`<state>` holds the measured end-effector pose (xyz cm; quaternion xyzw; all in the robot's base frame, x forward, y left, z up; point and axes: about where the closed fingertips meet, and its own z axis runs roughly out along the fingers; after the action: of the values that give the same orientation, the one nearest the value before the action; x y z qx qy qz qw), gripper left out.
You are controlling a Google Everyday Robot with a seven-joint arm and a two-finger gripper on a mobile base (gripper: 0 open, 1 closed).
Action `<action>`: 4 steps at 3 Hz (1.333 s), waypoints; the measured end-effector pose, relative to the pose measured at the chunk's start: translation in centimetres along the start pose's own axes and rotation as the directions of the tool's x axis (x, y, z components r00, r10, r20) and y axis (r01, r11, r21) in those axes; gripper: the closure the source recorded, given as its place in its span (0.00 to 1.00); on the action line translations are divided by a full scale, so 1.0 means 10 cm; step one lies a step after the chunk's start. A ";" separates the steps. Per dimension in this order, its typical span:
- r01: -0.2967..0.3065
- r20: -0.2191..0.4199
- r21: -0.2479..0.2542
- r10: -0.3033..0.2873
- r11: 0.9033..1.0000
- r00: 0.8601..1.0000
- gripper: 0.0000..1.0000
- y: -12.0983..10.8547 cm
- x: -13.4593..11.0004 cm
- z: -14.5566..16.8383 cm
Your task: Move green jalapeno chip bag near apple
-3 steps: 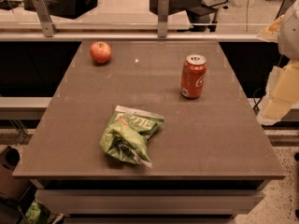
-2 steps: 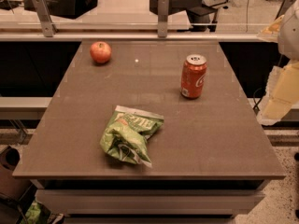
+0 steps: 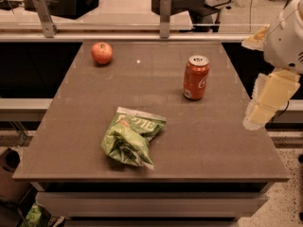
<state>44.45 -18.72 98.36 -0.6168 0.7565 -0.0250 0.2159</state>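
The green jalapeno chip bag (image 3: 131, 137) lies crumpled on the brown table (image 3: 71, 126), near the front and slightly left of centre. The apple (image 3: 102, 53) sits at the table's far left corner, well apart from the bag. My gripper (image 3: 263, 107) hangs off the table's right edge, beside the table rather than over it, far to the right of the bag and touching nothing. It holds nothing that I can see.
An orange-red soda can (image 3: 196, 77) stands upright at the right middle of the table, between my gripper and the apple. A rail with metal posts (image 3: 164, 13) runs behind the table's far edge. A drawer front lies below the front edge.
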 end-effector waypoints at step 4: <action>0.110 0.220 -0.148 -0.075 0.983 0.972 0.00 0.75 -1.04 0.91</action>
<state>42.32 -5.09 90.96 -0.6658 0.6988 0.0917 0.2448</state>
